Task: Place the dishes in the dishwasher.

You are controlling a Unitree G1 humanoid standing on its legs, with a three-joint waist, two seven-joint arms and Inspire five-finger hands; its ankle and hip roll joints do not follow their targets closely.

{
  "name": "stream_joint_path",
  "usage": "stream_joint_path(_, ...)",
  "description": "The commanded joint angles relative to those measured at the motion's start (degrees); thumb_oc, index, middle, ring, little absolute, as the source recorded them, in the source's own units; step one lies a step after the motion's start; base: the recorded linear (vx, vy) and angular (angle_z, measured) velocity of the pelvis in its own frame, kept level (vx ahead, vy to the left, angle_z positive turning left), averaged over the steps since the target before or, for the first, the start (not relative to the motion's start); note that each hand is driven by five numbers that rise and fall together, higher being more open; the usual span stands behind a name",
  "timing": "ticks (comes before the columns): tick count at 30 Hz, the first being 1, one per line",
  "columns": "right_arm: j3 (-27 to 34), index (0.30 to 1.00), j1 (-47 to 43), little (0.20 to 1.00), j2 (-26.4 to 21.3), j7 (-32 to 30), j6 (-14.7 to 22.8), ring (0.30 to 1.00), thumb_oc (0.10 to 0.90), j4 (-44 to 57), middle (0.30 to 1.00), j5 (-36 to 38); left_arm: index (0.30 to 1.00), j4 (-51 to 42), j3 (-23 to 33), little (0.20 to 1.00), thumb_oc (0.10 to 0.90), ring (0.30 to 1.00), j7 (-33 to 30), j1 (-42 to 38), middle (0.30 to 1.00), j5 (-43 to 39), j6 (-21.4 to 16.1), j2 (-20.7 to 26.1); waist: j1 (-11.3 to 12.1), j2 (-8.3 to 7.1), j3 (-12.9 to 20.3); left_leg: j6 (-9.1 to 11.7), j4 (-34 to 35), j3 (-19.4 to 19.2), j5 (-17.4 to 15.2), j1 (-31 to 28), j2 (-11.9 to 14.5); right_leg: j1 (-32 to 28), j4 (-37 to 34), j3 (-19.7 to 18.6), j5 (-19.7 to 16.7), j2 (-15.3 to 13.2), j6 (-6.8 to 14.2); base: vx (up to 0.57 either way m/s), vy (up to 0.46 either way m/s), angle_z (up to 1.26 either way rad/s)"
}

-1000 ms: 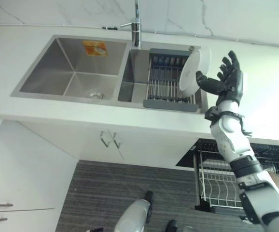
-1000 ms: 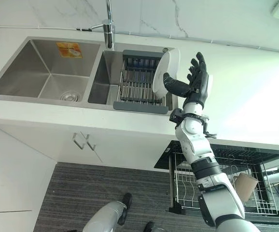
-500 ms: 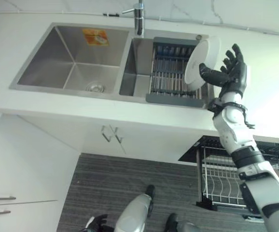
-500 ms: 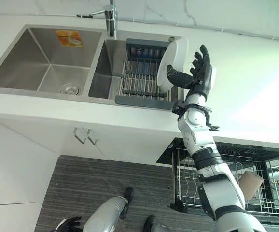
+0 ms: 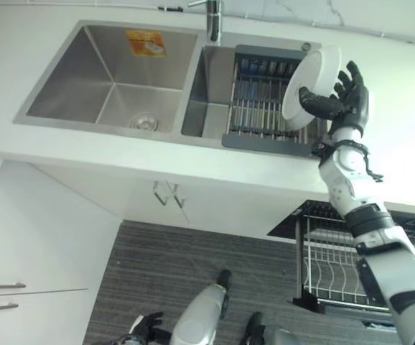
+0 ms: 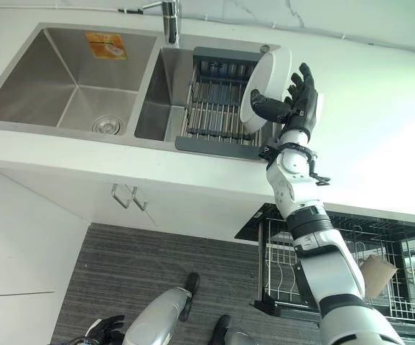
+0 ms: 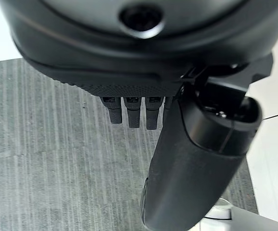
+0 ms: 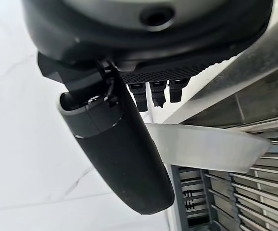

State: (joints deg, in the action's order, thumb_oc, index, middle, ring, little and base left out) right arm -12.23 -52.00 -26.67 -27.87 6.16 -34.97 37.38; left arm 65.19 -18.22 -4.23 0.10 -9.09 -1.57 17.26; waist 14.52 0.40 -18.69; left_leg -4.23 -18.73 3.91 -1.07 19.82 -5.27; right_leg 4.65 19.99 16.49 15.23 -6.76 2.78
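Counter (image 5: 401, 144): white surface spanning the scene, with a marbled white wall behind it at the far side.
Cupboards (image 5: 42, 237): white fronts below the counter; a pair of metal handles sits under the sink.
Floor (image 5: 193, 266): dark grey, striped; seen in front of the cupboards.
Sink (image 5: 114, 79): stainless steel, two basins set into the counter; left basin bare with a drain and a yellow sticker on its far wall; the tap (image 5: 212, 18) stands at the far edge between the basins.
Dishwasher rack (image 6: 380, 277): wire basket pulled out below the counter at the right, near side; a light brown cup lies in it toward its right end.
Drying rack (image 5: 261, 108): grey frame with metal bars, seated in the right basin.
Plate (image 5: 309, 85): white, round, on edge and tilted over the right end of the drying rack, above the right basin.
Right hand (image 5: 345, 100): raised at the right edge of the sink; thumb at the plate's near face, fingers (image 6: 302, 80) spread behind its rim, so the plate is between them but not yet gripped.
Left hand (image 7: 196, 154): hanging low over the floor; fingers straight and loose, holding nothing.
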Motion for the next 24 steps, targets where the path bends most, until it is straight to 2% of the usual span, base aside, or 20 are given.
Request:
stream_joint_path(1,1.14,0.467,-8.87,0.467,-5.03,0.82,4.09,0.467,0.511,0.67,0.467,2.14,0.9,1.84,-2.1,0.9,0.8,0.9,-0.1,0.42,0.9,-1.02,-0.71,3.35,1.42,0.09,3.78,3.07,1.54,2.86,-6.0,-3.21,1.54,3.85,-2.8,-1.63,-9.96,-6.2,5.02,-0.03,0.013,0.0)
stream_joint_path(2,1.25,0.373,-9.39,0.373,-5.21,1.75,3.73,0.373,0.449,-0.11,0.373,2.8,0.9,1.84,-2.1,0.9,0.8,0.9,0.07,0.25,0.9,-1.26,-0.97,3.44,1.46,0.2,3.63,3.1,1.54,2.91,-5.95,-3.04,1.49,4.01,-2.8,-1.65,-9.98,-6.24,5.01,-0.03,0.014,0.0)
stream_joint_path(4,0.99,0.3,-10.04,0.3,-5.32,2.21,3.19,0.3,0.4,-0.59,0.3,3.22,0.9,1.55,-2.17,0.9,0.8,0.9,0.22,0.02,0.9,-1.52,-0.96,3.53,1.51,0.3,3.45,3.12,1.54,2.92,-5.91,-2.9,1.47,4.17,-2.8,-1.59,-10.04,-6.33,5.01,-0.04,0.016,0.0)
stream_joint_path(14,-0.68,0.3,-12.61,0.3,-5.53,3.46,2.82,0.3,0.4,-4.22,0.3,2.9,0.9,-0.12,-2.79,0.9,0.8,0.9,0.96,-1.01,0.9,-2.82,-1.61,3.46,1.81,0.88,2.62,3.17,1.54,2.86,-5.67,-2.28,1.25,4.77,-2.8,-1.25,-10.49,-6.75,4.86,-0.04,0.021,0.02)
stream_joint_path(18,-0.7,0.3,-12.33,0.3,-5.3,3.15,3.55,0.3,0.4,-3.82,0.3,2.8,0.9,-0.11,-2.58,0.9,0.8,0.9,0.84,-0.85,0.9,-3.06,-1.48,3.53,1.78,0.5,2.94,3.26,1.54,2.63,-5.74,-2.52,1.52,4.54,-2.8,-1.01,-10.5,-6.66,4.89,-0.04,-0.015,0.01)
stream_joint_path(22,-0.28,0.3,-11.29,0.3,-5.12,3.12,5.94,0.3,0.4,-3.44,0.3,3.61,0.9,0.33,-2.34,0.9,0.8,0.9,0.48,-0.21,0.9,-2.54,-1.49,3.65,1.75,-0.1,3.83,3.41,1.54,2.24,-5.91,-3.04,1.94,3.9,-2.8,-0.93,-10.09,-6.36,4.92,-0.02,-0.03,0.01)
stream_joint_path(24,0.09,0.3,-10.35,0.3,-3.92,4.3,8.98,0.3,0.4,-1.65,0.3,5.7,0.9,0.71,-2.1,0.9,0.8,0.9,-0.05,0.03,0.9,-2.26,-1.19,3.65,1.7,-0.63,4.5,3.44,1.54,2.22,-6.02,-3.46,2.14,3.46,-2.8,-1.11,-9.78,-6.02,4.88,-0.03,-0.054,0.0)
